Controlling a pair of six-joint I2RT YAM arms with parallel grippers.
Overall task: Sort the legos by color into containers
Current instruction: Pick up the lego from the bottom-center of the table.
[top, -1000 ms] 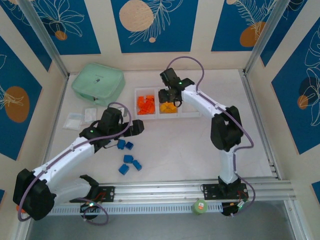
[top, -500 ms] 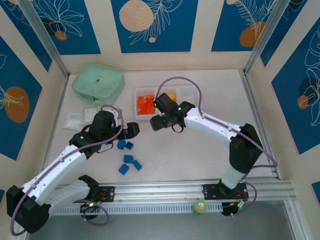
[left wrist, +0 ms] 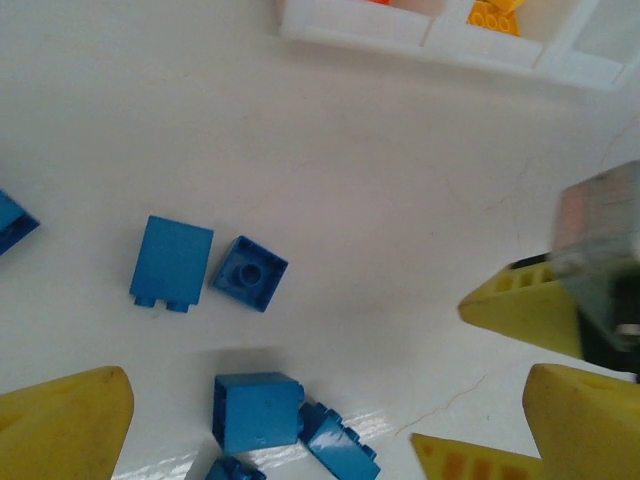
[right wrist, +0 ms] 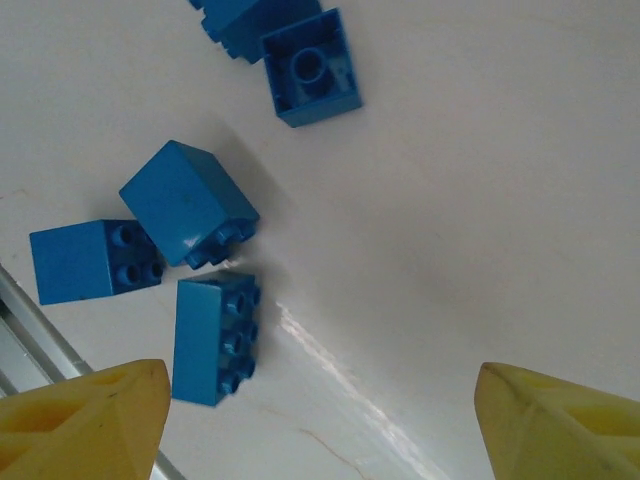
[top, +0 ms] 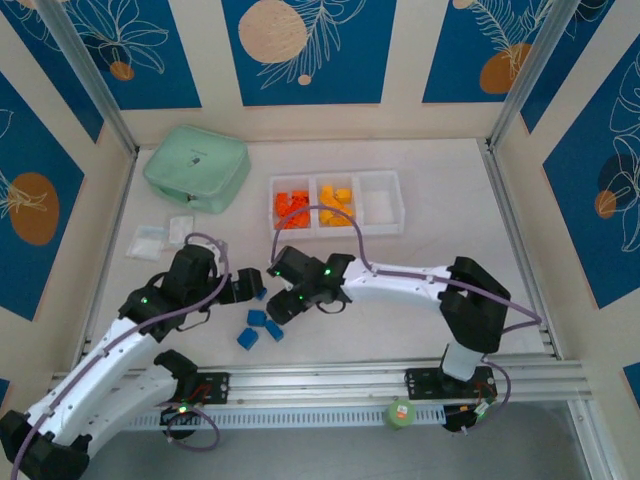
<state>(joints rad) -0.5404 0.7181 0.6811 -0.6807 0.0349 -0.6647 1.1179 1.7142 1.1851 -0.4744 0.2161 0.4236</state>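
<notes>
Counter [top: 420, 270]: layout unchanged from 1 s ago; only the arms have moved.

Right arm [top: 400, 280]: was up over the middle bin, has now swung back and down-left across the counter and is stretched low toward the loose blue bricks.

Left arm [top: 120, 340]: has pulled back toward the near-left corner, with its wrist just left of the right wrist.

Mint green case [top: 196, 167]: same spot, far left.

Containers [top: 335, 232]: same place at the far side. Left bin holds red-orange legos [top: 293, 207], middle bin yellow-orange legos [top: 336, 205].

Clear bags [top: 160, 235]: unmoved, left of the arms.

Right fingers [right wrist: 85, 420]: spread wide, nothing between them, above the counter beside the blue pile.

Left fingers [left wrist: 60, 425]: also spread wide and empty. In the left wrist view the right fingers' yellow tips sit close on the right.

Blue legos [top: 258, 320]: still loose on the counter, near side, well apart from the containers. The group of three is in the same positions as 1 s ago. The right wrist view shows five blue bricks [right wrist: 188, 203] close together, one studs-down.
</notes>
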